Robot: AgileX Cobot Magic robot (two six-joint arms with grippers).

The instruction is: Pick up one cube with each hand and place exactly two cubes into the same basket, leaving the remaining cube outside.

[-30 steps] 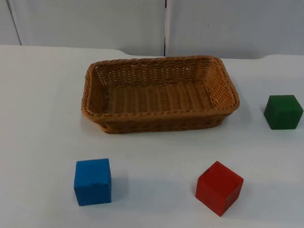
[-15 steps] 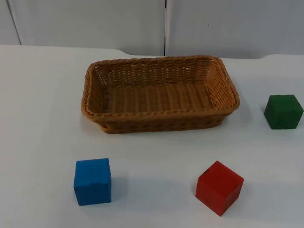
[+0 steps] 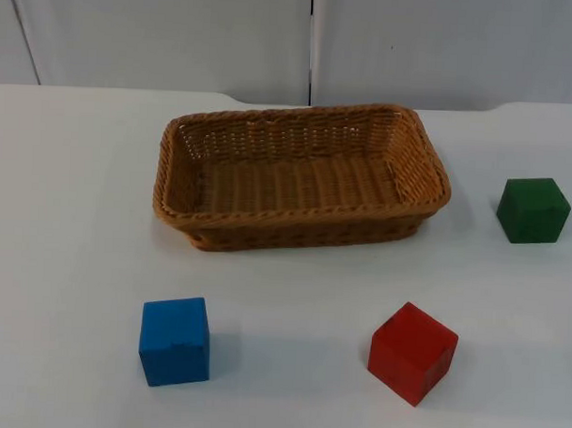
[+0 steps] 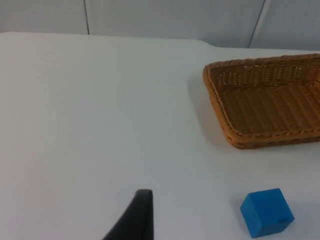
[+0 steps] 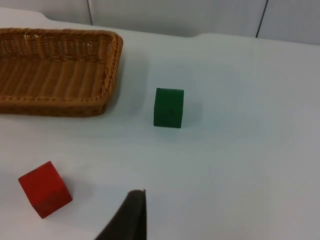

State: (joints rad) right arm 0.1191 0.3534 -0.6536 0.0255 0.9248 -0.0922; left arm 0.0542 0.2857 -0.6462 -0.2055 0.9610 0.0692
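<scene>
Plainly, unlabelled cubes (image 3: pixel 174 341), empty basket (image 3: pixel 300 229)

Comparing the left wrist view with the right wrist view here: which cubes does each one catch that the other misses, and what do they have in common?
Left wrist view alone: the blue wooden cube on the white table top. Right wrist view alone: the green wooden cube and the red wooden cube, both outside the basket. Shared: the woven wicker basket with no cube in the part seen, the table, the grey partition wall, and a black fingertip.
</scene>
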